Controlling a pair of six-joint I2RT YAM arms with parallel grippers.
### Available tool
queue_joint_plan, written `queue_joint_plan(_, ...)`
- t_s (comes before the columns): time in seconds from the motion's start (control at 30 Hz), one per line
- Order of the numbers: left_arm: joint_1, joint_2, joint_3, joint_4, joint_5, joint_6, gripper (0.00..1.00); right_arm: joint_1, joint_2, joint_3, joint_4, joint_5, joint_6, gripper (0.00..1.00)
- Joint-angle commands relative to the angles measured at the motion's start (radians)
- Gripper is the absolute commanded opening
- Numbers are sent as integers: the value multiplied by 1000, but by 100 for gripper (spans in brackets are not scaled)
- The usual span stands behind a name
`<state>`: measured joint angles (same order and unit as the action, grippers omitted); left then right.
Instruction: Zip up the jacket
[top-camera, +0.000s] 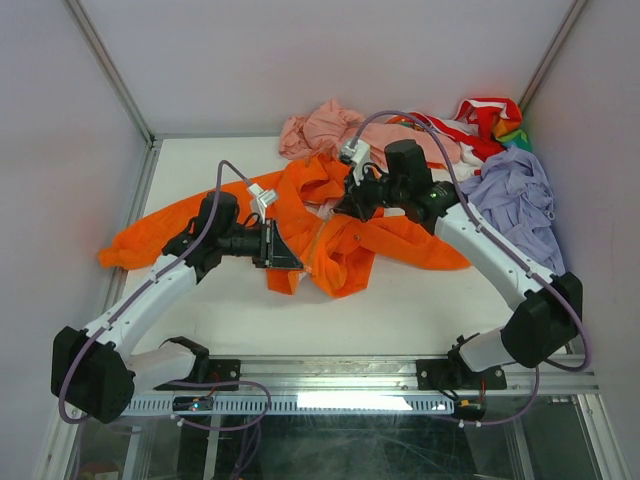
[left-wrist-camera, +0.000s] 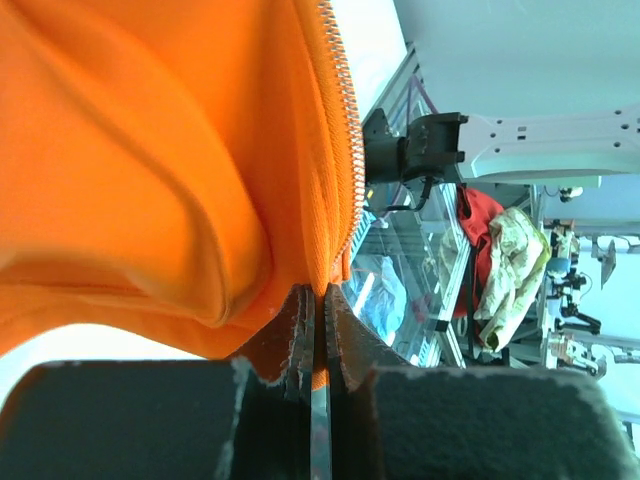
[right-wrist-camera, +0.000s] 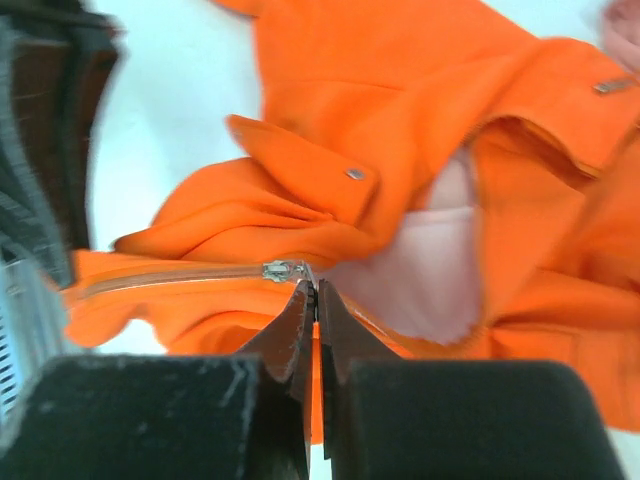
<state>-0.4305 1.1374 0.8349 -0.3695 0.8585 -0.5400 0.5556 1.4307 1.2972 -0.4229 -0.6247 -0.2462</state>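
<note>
The jacket (top-camera: 390, 245) lies crumpled and mostly open across the middle of the tabletop (top-camera: 400, 310), one sleeve trailing off towards the left arm. Its zipper is only partly closed. In the right wrist view the slider (right-wrist-camera: 281, 270) sits just above and slightly left of the right fingers (right-wrist-camera: 314, 300), which are clenched tight, apparently on the slider's small tab. From there the joined track runs off to the left of those fingertips, while to their right the front gapes and shows the pale lining (right-wrist-camera: 430, 270). The left fingers (left-wrist-camera: 316, 305) are likewise clamped, grasping the orange edge at one end of the teeth (left-wrist-camera: 345, 150), and that row runs straight up and away from their tips. I judge this to be the anchored bottom end, though the frame does not settle it. From above, the two pairs of fingers sit near each other on the cloth, the left nearer the arms' bases and the right farther back, so the zipper's long axis lies roughly on the line between them. The coming pull probably has to carry the slider along that line, away from the left fingers, with the cloth taut between. A pink garment (top-camera: 325, 125) and a lilac garment (top-camera: 515, 195) lie beyond, well apart from both grips.
</note>
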Motion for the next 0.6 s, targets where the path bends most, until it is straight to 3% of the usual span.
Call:
queue_joint_plan(0.0, -2, -76, -36, -165, -24, 60, 0, -17, 28, 78, 41, 378, 3, 0)
queue_joint_plan(0.17, -2, -138, -37, -373, -143, 115, 0, -38, 72, 108, 55, 610, 43, 0)
queue_joint_plan(0.27, -3, -179, -33, -403, -214, 115, 0, -34, 67, 104, 68, 513, 36, 0)
queue_joint_plan(0.37, -3, -185, 11, -365, -279, 96, 15, -3, 39, 61, 112, 315, 44, 0)
queue_joint_plan(0.57, -2, -90, 152, -196, -334, 55, 44, 76, -14, 6, 117, 188, 77, 0)
